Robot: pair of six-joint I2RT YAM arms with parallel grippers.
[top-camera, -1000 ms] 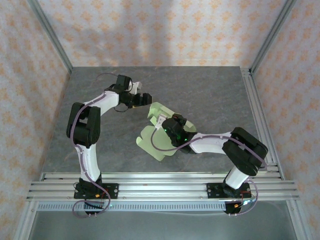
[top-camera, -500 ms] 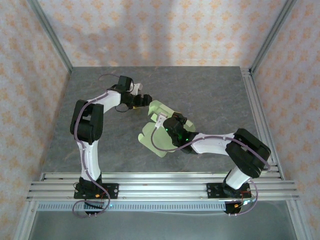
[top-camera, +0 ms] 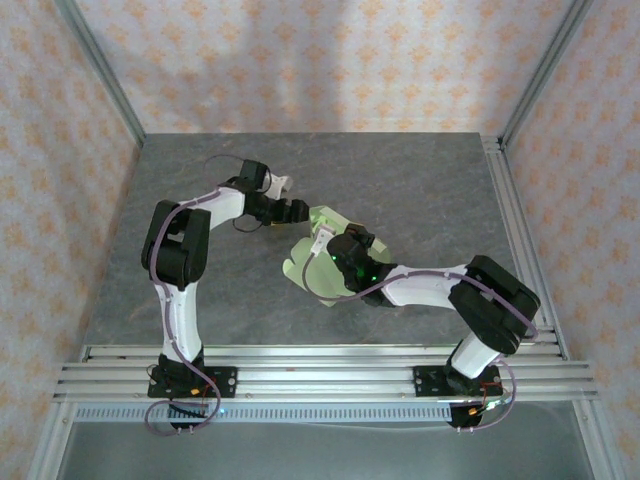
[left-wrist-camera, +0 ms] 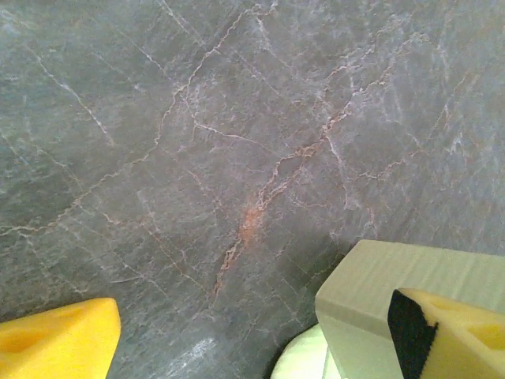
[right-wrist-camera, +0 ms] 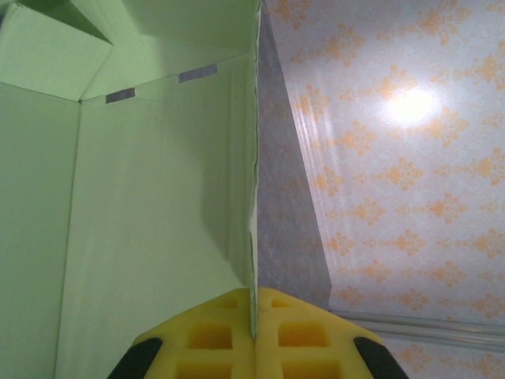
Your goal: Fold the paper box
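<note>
The paper box (top-camera: 306, 272) is a pale green card sheet, partly folded, in the middle of the table. My right gripper (top-camera: 328, 246) is shut on it; in the right wrist view both yellow fingers (right-wrist-camera: 205, 335) pinch a thin upright card edge at the gripper (right-wrist-camera: 254, 332), with the box's inner panels (right-wrist-camera: 150, 197) on the left. My left gripper (top-camera: 293, 212) stands open at the box's far-left side. In the left wrist view the gripper (left-wrist-camera: 252, 343) spans bare table, and its right finger (left-wrist-camera: 458, 335) lies against a raised flap of the box (left-wrist-camera: 387, 288).
The grey marble table (top-camera: 420, 190) has bare room on all sides of the box. Aluminium rails run along the near edge (top-camera: 320, 375) and the right side (top-camera: 515, 230). Wallpapered walls enclose the back and sides.
My left gripper has come down a little, beside the box's far-left flap. The box has shifted a little and looks more gathered up. The right gripper has stayed shut on it.
</note>
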